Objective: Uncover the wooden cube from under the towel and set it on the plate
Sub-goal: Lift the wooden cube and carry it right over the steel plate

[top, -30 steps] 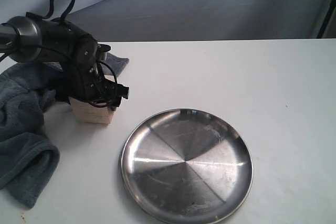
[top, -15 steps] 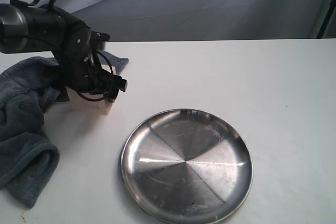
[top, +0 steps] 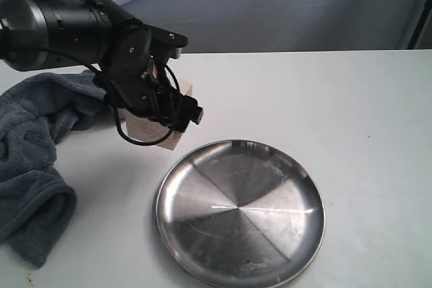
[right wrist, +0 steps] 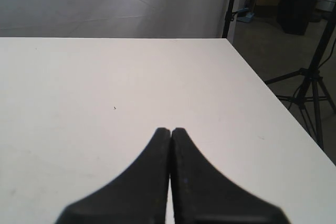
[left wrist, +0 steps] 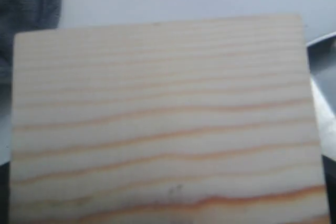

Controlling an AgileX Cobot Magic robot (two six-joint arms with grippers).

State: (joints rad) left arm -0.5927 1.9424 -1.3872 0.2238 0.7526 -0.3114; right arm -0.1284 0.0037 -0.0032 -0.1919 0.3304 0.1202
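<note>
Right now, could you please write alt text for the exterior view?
The left hand grips the wooden cube close to the steel plate, over a white table. A blue-grey towel lies crumpled at the left.

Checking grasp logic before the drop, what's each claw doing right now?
Left claw: closed on the wooden cube.
Right claw: closed, holding nothing.

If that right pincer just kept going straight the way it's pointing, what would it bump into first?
The tabletop, it seems. The right pincer, shut, points across the white tabletop toward the grey backdrop cloth beyond its far edge; angled slightly down, it would touch the tabletop first.
</note>
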